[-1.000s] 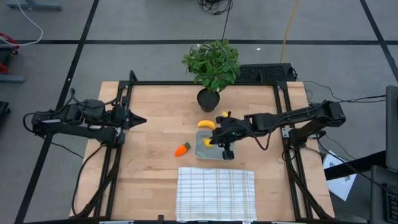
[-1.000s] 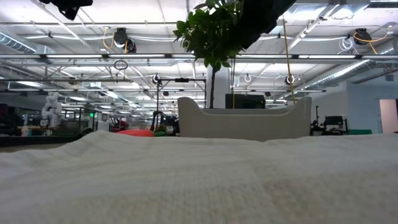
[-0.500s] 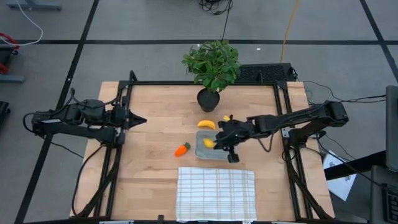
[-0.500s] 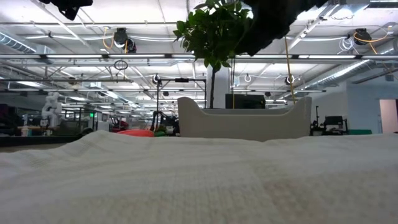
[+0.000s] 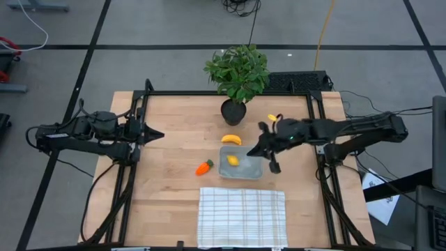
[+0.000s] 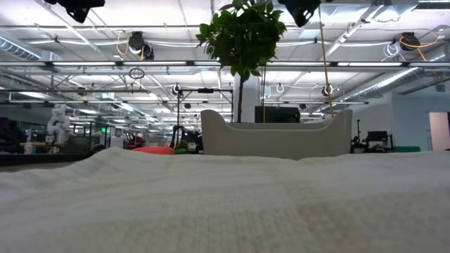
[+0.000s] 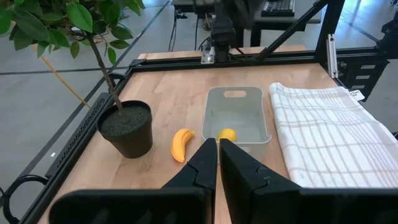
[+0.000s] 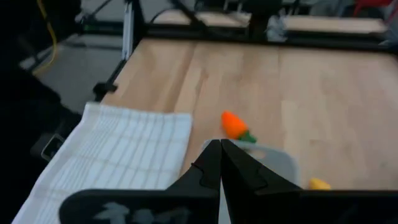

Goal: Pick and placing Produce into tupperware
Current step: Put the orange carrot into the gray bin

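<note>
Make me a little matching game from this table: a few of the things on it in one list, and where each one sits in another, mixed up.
Things:
1. lemon
2. banana
3. carrot
4. checked cloth

Places:
A. on the bare wood, to the left of the container in the overhead view
B. inside the clear container
C. at the table's near edge, below the container in the overhead view
D. on the wood between the plant pot and the container

Pairs: 1-B, 2-D, 3-A, 4-C
</note>
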Tool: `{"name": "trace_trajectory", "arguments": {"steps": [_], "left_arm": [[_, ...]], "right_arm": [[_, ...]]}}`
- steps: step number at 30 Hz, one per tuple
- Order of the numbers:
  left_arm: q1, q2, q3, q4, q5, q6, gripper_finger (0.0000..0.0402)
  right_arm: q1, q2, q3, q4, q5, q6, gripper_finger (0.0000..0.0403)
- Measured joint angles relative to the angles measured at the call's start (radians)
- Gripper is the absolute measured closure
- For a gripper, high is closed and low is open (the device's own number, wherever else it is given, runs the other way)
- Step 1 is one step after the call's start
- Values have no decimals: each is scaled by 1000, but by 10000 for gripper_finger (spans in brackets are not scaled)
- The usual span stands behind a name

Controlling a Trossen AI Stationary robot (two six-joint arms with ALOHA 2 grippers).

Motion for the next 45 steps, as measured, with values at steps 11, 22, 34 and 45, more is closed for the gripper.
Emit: {"name": "trace_trajectory", "arguments": {"steps": [11, 22, 34, 45], "left_arm": [[0, 0, 0, 0, -4, 0, 378], [0, 0, 0, 0, -7, 8, 378], [0, 0, 0, 0, -7, 3, 378], [0, 0, 0, 0, -7, -7, 378]], "right_arm": [[-29, -206, -31, 9, 34, 25, 403], [-73, -452, -292, 81, 105, 66, 403], [-94, -632, -459, 104, 108, 91, 403], [-66, -736, -644, 280, -24, 91, 403]]}}
